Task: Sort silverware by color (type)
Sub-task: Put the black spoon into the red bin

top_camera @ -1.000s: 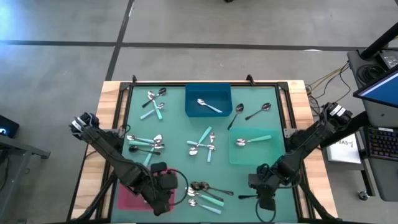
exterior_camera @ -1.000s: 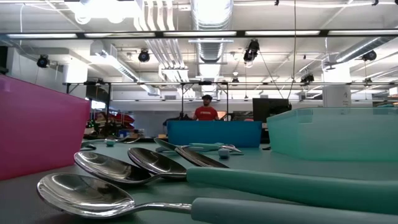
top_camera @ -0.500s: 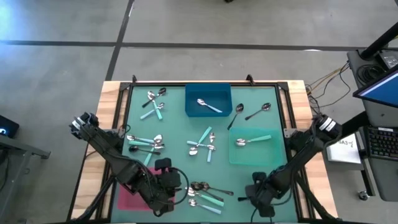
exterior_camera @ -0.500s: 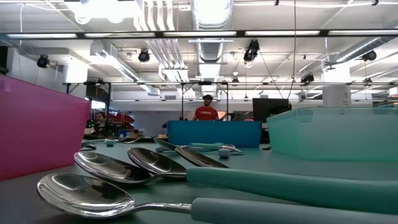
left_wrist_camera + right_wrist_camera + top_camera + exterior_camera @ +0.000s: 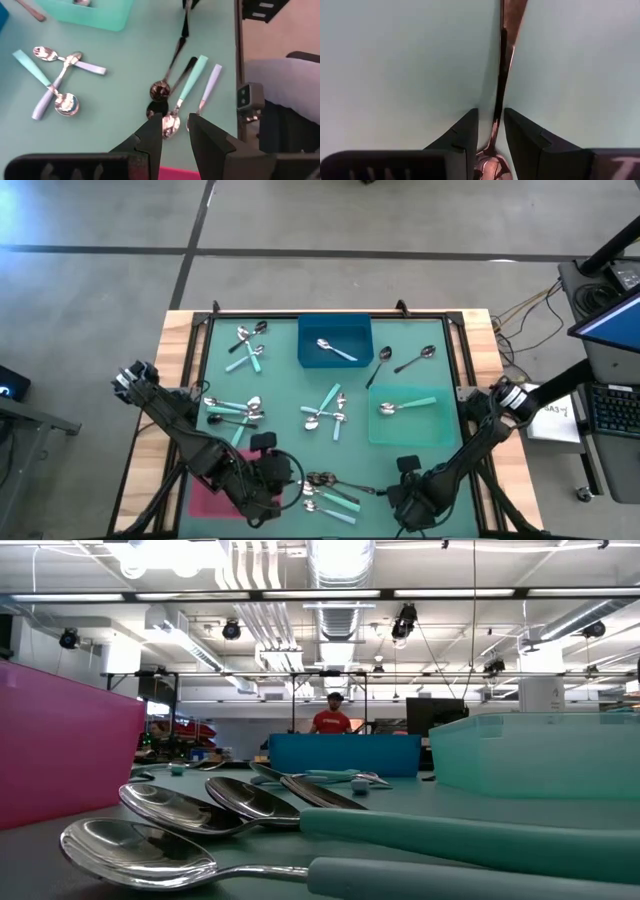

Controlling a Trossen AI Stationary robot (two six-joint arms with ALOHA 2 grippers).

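Observation:
Spoons lie in groups on the green mat: far left, mid left, centre and near edge. Two dark-handled ones lie far right. One spoon lies in the blue tray and one in the green tray. My right gripper is low at the near edge, open, its fingers astride a dark-handled spoon that lies flat on the mat. My left gripper hovers open and empty by the pink tray, over the near group. My right gripper stands astride the dark-handled spoon's neck, just beyond its bowl. It comes from above and in line with the handle. A gap shows on each side of the neck, and I cannot tell whether a finger touches it. The spoon lies flat on the mat.
The pink tray fills the near left corner, the blue tray stands far centre and the green tray right of centre. A raised frame rims the mat. In the low view the near spoons fill the foreground. A person in red stands far back in the room.
My right gripper has come down at the near edge, over the dark-handled spoon. My left gripper has edged a little toward the near spoon group. No spoon has visibly moved.

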